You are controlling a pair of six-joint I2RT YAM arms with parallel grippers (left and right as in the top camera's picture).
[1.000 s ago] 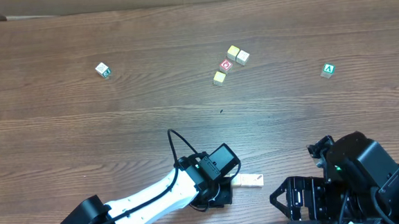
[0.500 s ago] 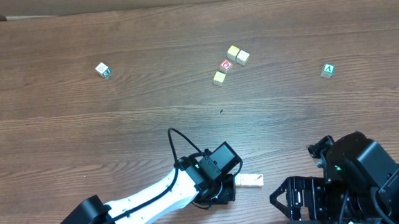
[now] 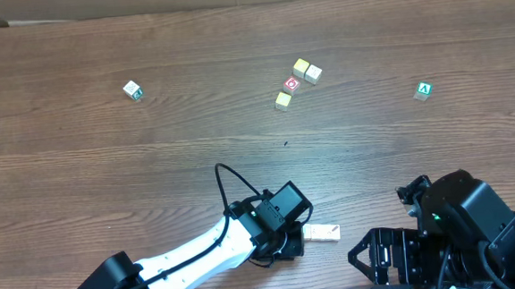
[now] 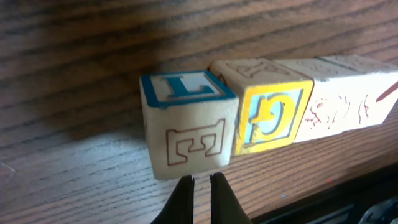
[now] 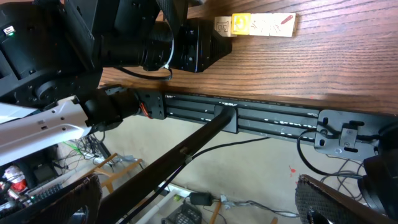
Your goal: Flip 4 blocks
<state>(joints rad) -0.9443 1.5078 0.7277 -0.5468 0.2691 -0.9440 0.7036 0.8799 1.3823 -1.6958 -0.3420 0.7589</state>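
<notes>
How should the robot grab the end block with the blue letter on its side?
Pinch the end block across its blue L face and the face opposite, coming down from above. Those two sides look free, while another side sits against the yellow block. The shut left tool would need opening first.

Row of blocks (image 3: 322, 234) half under left arm (image 3: 201, 254).
</notes>
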